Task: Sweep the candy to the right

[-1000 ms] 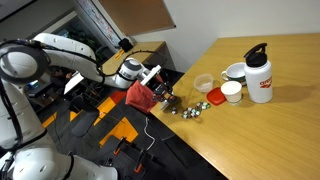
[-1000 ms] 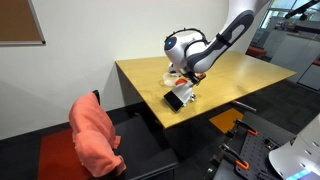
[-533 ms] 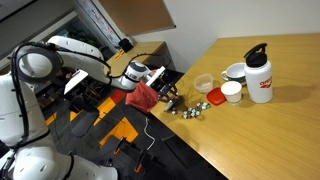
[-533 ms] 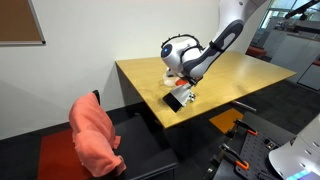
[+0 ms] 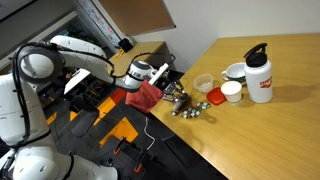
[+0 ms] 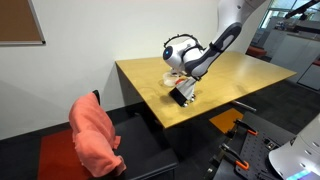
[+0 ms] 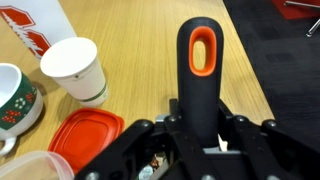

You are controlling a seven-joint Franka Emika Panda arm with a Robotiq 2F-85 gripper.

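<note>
The candy (image 5: pixel 192 110) is a loose cluster of tiny silvery wrapped sweets near the table's front edge. A few pieces peek out under the gripper in the wrist view (image 7: pixel 155 168). My gripper (image 5: pixel 170 96) is shut on a black brush with an orange-ringed hole in its handle (image 7: pixel 200 60). It holds the brush right beside the cluster, head down at the table. In the wrist view the jaws (image 7: pixel 200 125) clamp the handle from both sides. The gripper also shows in an exterior view (image 6: pixel 180 85), with the brush (image 6: pixel 180 96) near the table edge.
A flat red lid (image 5: pixel 216 96) (image 7: pixel 85 145), a small white cup (image 5: pixel 232 92) (image 7: pixel 78 68), a clear tub (image 5: pixel 203 83), a mug (image 7: pixel 12 100) and a white bottle with a red label (image 5: pixel 260 76) stand just beyond the candy. A pink cloth (image 6: pixel 95 135) hangs on a chair by the table.
The gripper with the brush has shifted slightly toward the candy cluster and now sits against its near side. The candy has hardly moved.
</note>
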